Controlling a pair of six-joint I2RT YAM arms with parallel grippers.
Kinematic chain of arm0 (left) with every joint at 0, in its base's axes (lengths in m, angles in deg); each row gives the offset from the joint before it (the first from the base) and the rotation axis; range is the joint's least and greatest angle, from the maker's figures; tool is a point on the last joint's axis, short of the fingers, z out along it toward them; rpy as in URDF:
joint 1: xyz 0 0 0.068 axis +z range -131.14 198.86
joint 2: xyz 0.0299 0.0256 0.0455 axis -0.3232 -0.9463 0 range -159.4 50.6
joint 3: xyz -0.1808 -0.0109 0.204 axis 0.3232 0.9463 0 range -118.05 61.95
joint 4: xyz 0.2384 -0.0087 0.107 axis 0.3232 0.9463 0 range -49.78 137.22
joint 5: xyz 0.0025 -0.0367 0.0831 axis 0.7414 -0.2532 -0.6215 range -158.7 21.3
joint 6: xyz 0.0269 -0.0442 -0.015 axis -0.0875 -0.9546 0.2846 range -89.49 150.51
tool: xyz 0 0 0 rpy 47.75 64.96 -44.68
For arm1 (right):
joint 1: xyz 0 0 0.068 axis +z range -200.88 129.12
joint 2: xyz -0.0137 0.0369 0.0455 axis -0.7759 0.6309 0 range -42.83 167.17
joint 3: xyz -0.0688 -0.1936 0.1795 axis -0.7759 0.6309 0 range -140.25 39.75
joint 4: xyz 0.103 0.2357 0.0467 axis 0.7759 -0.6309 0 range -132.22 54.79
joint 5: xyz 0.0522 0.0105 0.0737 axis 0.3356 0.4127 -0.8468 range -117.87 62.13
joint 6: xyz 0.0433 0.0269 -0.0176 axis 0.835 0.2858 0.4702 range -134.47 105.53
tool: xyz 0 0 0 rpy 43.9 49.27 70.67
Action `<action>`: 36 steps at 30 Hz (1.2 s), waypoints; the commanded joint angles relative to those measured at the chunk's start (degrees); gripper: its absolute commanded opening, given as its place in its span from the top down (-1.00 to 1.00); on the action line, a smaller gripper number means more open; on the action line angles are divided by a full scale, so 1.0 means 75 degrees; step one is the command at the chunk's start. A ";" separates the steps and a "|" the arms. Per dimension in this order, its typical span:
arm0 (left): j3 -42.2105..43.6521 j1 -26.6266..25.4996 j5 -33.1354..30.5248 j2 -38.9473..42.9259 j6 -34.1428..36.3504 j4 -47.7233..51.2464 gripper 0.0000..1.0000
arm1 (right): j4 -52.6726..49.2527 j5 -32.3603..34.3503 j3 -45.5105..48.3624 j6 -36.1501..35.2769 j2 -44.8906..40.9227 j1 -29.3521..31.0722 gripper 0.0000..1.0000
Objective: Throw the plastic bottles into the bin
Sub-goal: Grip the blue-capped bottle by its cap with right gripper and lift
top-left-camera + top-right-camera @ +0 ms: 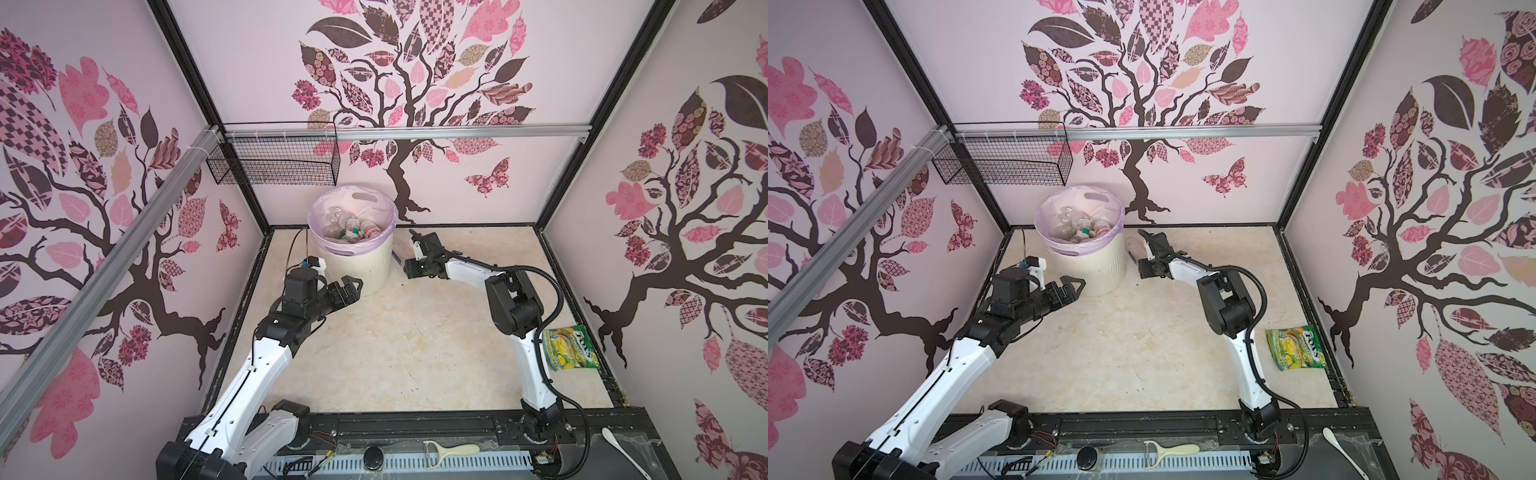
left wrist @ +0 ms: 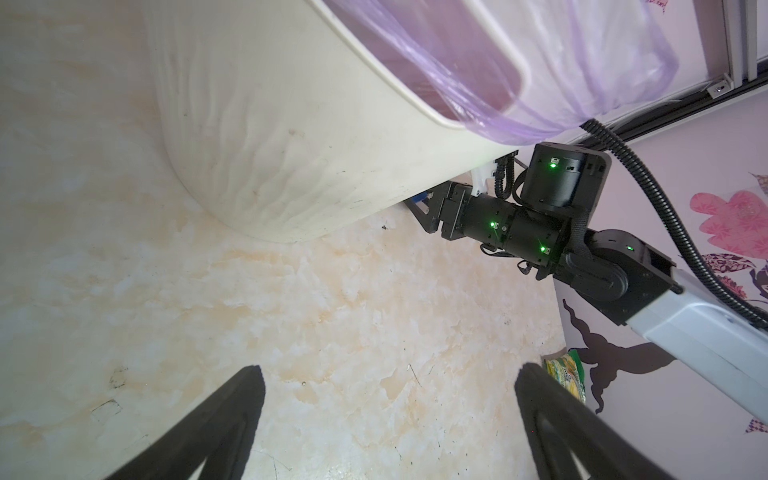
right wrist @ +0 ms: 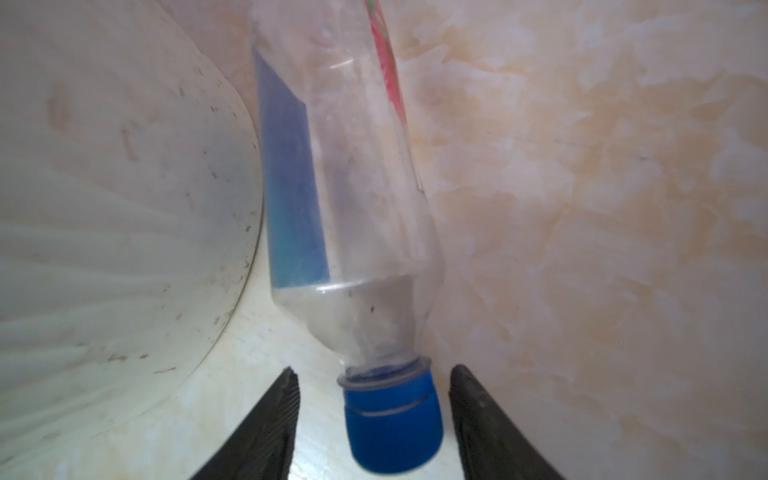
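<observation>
Clear plastic, blue-capped: one bottle (image 3: 353, 208) lies on the floor against the foot of the bin (image 1: 365, 266), on the bin's right side. Its long axis runs along the bin's wall, and the cap (image 3: 390, 424) points back at the right gripper (image 3: 374, 370). That gripper is low beside the bin, its fingers (image 3: 270, 424) part-open to either side of the cap. A gap shows on each side, so it has hold of nothing yet.

Other bottles (image 1: 353, 230) lie heaped inside the bin.

The left gripper (image 2: 390, 368) hangs at the bin's front-left, spread wide and empty, and the bin stands partly between it and the bottle. The right arm is therefore the one placed for this pick. As I judge it, the pinch would land on the cap end alone. With so narrow and round a hold the long body might swing, so reaching further along toward the neck may be safer.
</observation>
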 commanded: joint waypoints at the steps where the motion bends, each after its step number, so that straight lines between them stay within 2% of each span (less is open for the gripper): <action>1: 0.0190 0.0044 0.0119 0.0021 0.0095 0.0041 -0.97 | -0.0159 -0.0018 -0.0355 0.0082 0.0373 -0.0028 -0.04; 10: 0.0179 0.0046 0.0111 0.0166 0.0118 0.0192 -0.97 | -0.0088 0.0010 -0.0063 0.0103 0.0060 -0.0029 0.37; 18: 0.0324 0.0052 0.0125 0.0486 0.0017 0.0472 -0.97 | -0.0024 -0.0081 0.0478 0.0258 -0.0480 -0.0026 0.47; 25: 0.0354 -0.0044 0.0225 0.0674 -0.0190 0.0602 -0.96 | 0.0311 -0.0204 0.1861 0.0681 -0.1794 -0.0018 0.49; 36: 0.0382 -0.1140 -0.0105 0.0291 -0.0987 -0.0063 -0.97 | 0.0373 -0.0466 0.4140 0.1125 -0.4353 0.0000 0.50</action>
